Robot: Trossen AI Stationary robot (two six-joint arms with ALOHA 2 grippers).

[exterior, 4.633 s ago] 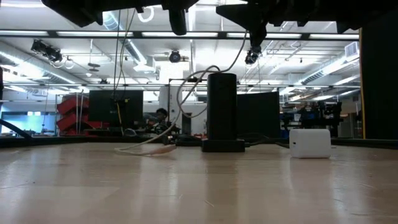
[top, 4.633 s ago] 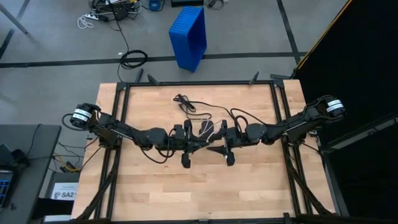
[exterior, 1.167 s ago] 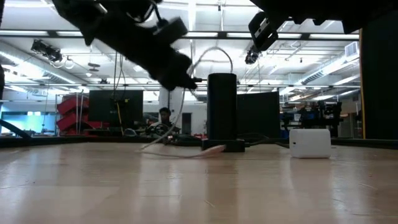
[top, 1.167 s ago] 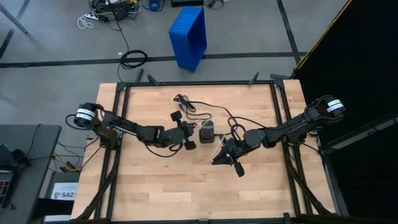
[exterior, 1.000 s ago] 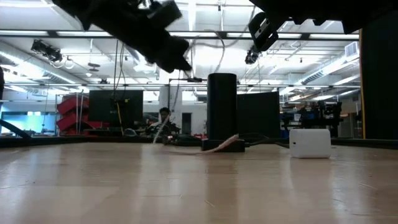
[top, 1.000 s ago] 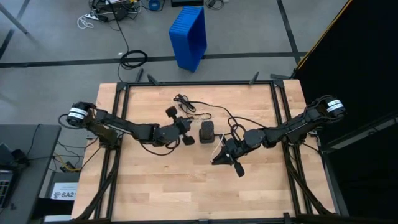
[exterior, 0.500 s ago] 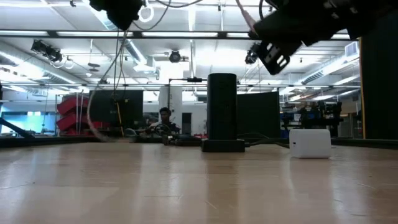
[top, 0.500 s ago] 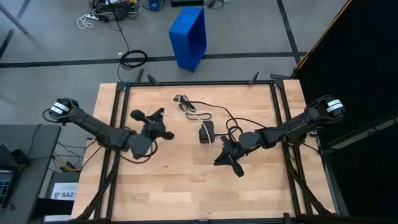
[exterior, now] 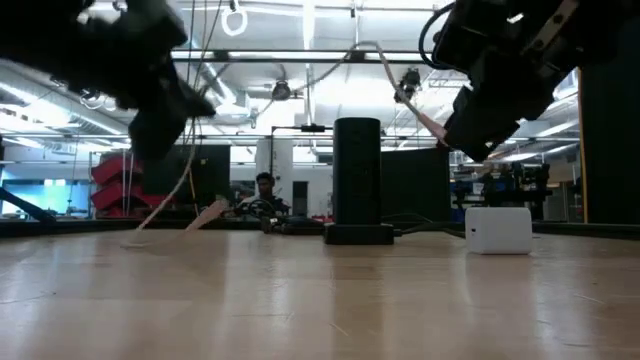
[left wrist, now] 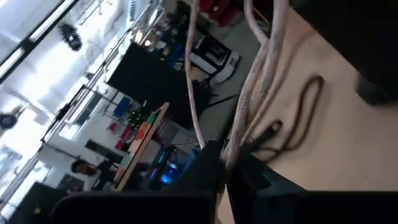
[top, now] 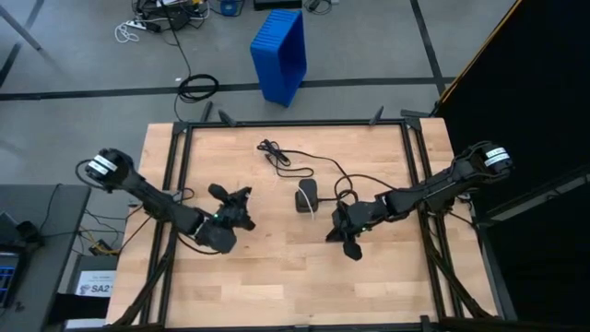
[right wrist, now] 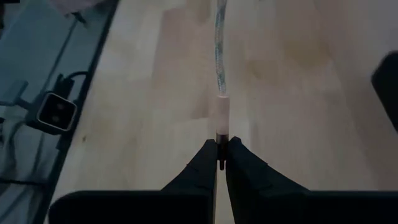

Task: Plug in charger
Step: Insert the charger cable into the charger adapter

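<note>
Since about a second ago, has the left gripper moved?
Yes. In the high view the left gripper has pulled away from the black charger stand toward the table's left frame rail, shut on the pale cable.

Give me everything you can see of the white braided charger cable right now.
The white braided cable looks woven, pale and thin, ending in a smooth white plug sleeve. The right gripper is shut on that plug tip, above the wooden table. The left gripper is shut on a doubled stretch of it, which trails up and away.
</note>
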